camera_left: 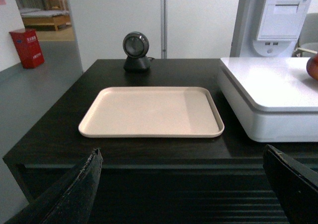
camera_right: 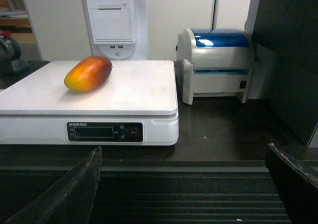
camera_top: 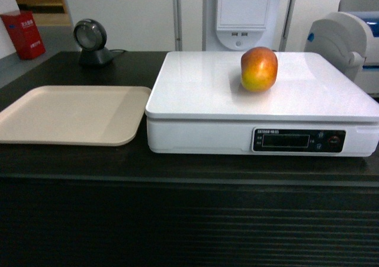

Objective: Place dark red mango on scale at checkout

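The dark red mango (camera_top: 259, 69) lies on the flat top of the white scale (camera_top: 201, 95), near its middle; it is red-orange above and yellow below. From the right wrist it shows near the scale's middle, mango (camera_right: 88, 73) on scale (camera_right: 124, 92). The scale stands on the dark checkout (camera_top: 177, 219) with its ribbed front. No gripper appears in the head view. My left gripper (camera_left: 184, 177) is open and holds nothing, low in front of the counter. My right gripper (camera_right: 185, 177) is open and bare too, before the ribbed panel.
A beige tray (camera_top: 71, 114) lies left of the scale. A round barcode scanner (camera_top: 90, 40) stands at the back left. A white and blue label printer (camera_right: 216, 65) sits right of the scale, a dark panel (camera_right: 288, 60) beyond it. A red box (camera_top: 22, 34) stands on the floor.
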Motion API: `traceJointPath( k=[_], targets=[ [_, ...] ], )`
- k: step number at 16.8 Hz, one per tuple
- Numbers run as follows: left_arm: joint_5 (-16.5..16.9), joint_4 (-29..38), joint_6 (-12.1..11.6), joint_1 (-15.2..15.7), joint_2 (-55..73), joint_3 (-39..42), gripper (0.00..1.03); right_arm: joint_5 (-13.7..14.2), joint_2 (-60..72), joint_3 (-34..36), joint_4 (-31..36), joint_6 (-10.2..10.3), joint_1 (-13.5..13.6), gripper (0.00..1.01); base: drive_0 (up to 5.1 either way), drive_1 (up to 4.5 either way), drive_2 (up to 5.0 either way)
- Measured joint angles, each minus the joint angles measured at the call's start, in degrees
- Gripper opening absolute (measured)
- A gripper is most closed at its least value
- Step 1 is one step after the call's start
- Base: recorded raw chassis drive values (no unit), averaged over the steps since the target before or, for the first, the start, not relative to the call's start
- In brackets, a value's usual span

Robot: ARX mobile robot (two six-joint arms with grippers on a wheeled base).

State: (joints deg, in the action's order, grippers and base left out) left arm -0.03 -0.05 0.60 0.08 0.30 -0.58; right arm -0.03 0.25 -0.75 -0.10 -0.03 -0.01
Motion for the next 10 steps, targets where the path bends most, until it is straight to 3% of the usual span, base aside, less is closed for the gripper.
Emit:
traceJointPath(
  k=[10],
  targets=[
    [0.0, -0.1, 0.0, 0.0, 0.0, 0.0, 0.98, 0.0, 0.0, 0.0, 0.0, 0.0, 0.0, 0.98, 0.0, 0.0, 0.0]
  ],
)
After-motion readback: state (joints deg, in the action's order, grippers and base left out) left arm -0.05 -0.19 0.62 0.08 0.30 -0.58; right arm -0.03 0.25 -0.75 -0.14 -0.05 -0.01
